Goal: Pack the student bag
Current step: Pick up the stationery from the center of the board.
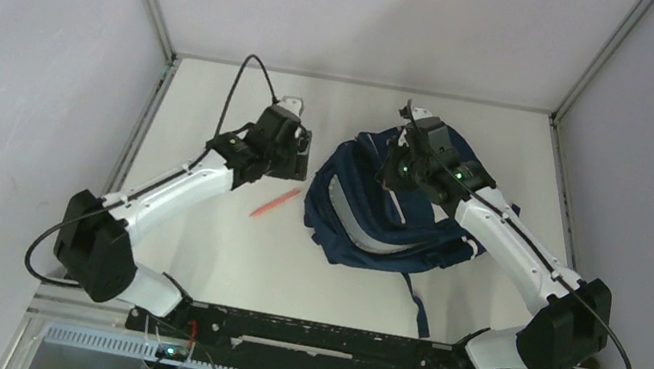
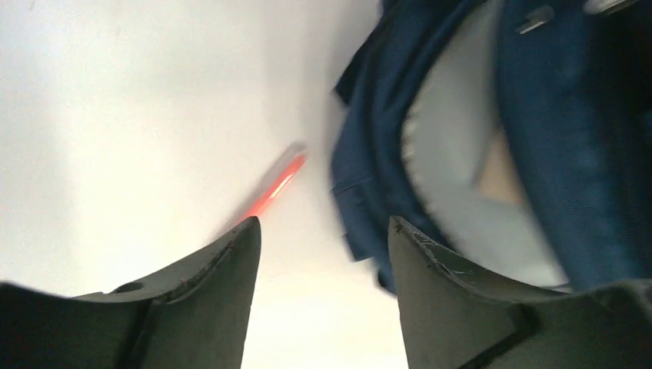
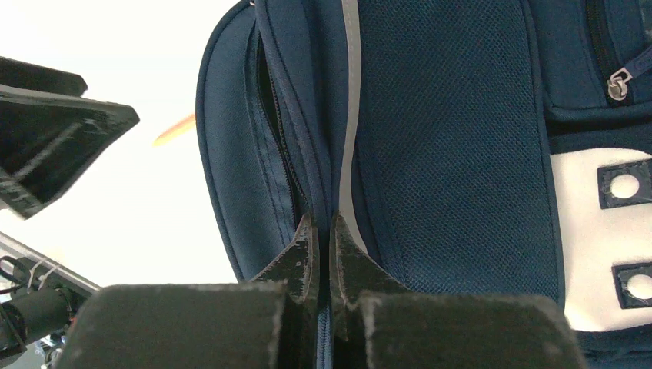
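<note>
One large navy-blue fabric backpack (image 1: pixel 356 180) with white patches and stripe, one slim orange-red pencil-like stick (image 1: pixel 275 204)

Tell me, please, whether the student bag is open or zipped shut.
Open: the student bag gapes along its zipper, with pale lining showing inside.

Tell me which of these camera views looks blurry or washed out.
Left wrist: motion blur smears the orange pen and the backpack, and the table glares white. Right wrist: sharp on the backpack's mesh, though the table at upper left is blown out. Top view: evenly lit, crisp, only soft shadows.
</note>
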You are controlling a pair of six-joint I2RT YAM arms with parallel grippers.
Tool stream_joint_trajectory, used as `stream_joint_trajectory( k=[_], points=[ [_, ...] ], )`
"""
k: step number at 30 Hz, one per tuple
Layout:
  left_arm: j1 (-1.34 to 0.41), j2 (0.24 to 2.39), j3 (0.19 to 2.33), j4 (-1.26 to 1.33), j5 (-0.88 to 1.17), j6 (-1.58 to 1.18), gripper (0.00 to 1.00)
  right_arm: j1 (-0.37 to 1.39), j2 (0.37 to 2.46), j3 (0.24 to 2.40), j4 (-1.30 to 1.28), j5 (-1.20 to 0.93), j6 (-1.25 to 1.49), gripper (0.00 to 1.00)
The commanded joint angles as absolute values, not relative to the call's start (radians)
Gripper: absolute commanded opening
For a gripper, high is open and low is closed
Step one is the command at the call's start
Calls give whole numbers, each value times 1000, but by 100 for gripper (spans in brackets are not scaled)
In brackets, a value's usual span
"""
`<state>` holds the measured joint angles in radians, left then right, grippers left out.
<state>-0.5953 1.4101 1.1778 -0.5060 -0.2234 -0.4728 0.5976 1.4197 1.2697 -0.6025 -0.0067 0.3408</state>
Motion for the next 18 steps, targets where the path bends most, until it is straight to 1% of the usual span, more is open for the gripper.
stream_joint_trajectory(
  k=[1, 4, 8, 11, 18],
  points=[
    [-546, 1456, 1113, -586, -192, -304, 69, 613, 1375, 1285, -514, -59, 359, 0],
    [-527, 1533, 1118, -602, -149, -298, 72, 612, 1373, 1285, -511, -61, 358, 0],
    [-509, 1649, 1146, -611, -130, -302, 71, 611, 1366, 1285, -519, -57, 354, 0],
    [-491, 1697, 1155, -586, -119, -305, 70, 606, 1361, 1285, -529, -50, 354, 0],
    [-440, 1802, 1181, -584, -90, -332, 59, 601, 1356, 1284, -531, -50, 353, 0]
  ],
)
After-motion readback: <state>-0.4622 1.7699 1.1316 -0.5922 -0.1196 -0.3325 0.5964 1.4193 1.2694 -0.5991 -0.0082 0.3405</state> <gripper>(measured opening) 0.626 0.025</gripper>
